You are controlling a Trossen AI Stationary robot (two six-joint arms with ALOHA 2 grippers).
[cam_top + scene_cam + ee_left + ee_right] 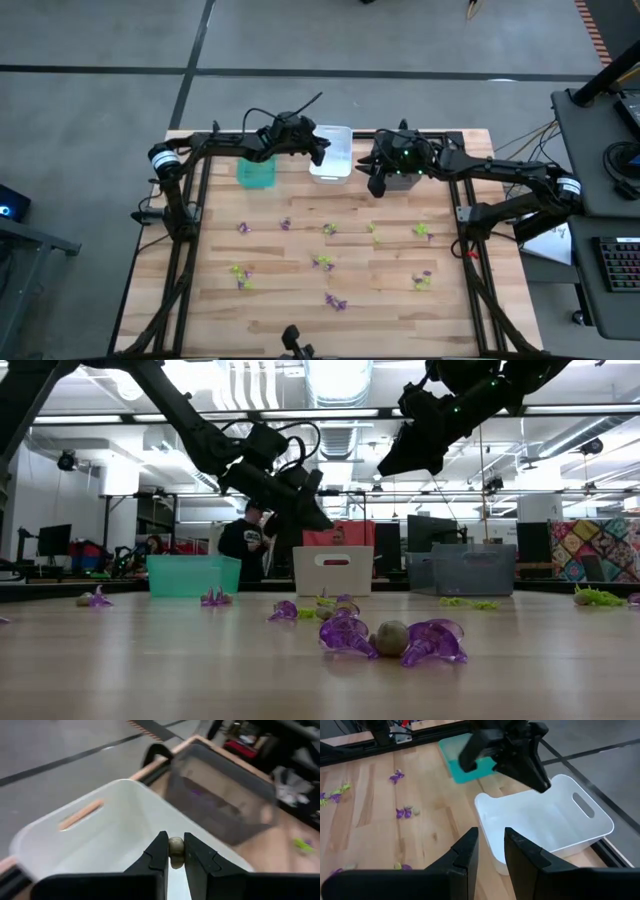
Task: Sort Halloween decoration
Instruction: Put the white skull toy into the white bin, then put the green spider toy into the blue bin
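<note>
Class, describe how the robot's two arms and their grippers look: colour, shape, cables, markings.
Both arms are dark, jointed tubes with white bands near their bases. Black cables loop over the left gripper; small green lights glow by the right gripper. Each gripper has two black, tapered fingers.

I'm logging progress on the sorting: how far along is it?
Early. Something purple shows in the dark grey bin, so at least one drop looks done. The left gripper holds a small greyish trinket over the white bin. The right gripper hangs empty. About a dozen trinkets remain on the table.
</note>
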